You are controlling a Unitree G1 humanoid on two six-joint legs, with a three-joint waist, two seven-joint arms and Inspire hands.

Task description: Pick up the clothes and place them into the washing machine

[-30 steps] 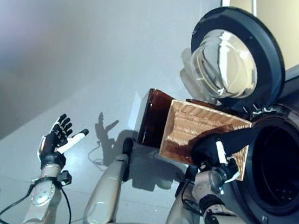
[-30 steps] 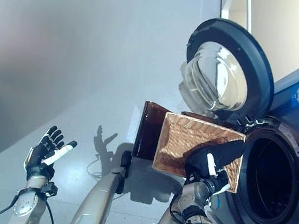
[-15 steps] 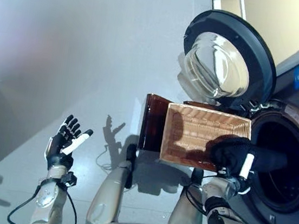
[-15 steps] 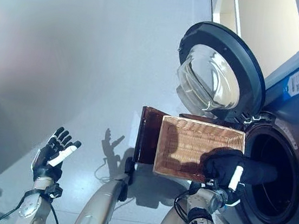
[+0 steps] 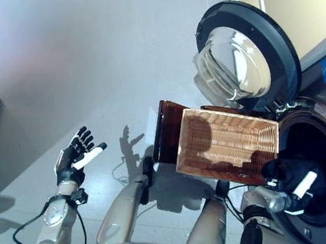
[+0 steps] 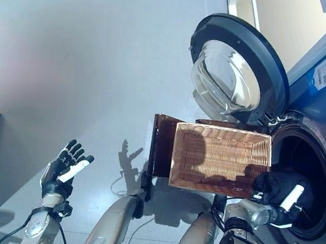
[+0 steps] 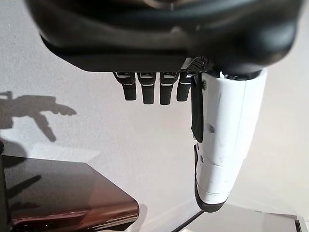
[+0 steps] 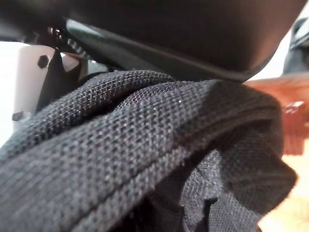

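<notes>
The robot's right hand (image 5: 290,194) is clamped on a black, coarse-knit cloth garment (image 6: 274,184), bunched up w/ the white-covered thumb pressed across it. Hand + garment sit right at the round drum opening of the dark grey front-loading washing machine (image 5: 323,171), just past the near rim, garment apparently not yet let go. The right wrist view shows the knit (image 8: 145,159) folded thick against the palm.

The garment looks soft, limp and light; no stiffness, so it'll sag and drape from wherever it's held. Textured weave = decent friction, low slip risk. Best held as a gathered wad mid-cloth, as now; trailing ends could snag on the door rim.

The rectangular woven wicker basket (image 6: 218,158) beside the drum looks empty. The round glass-and-grey door (image 5: 248,61) stands swung open. The left hand (image 5: 77,154) hangs over the pale floor (image 5: 71,45), fingers spread, holding nothing.
</notes>
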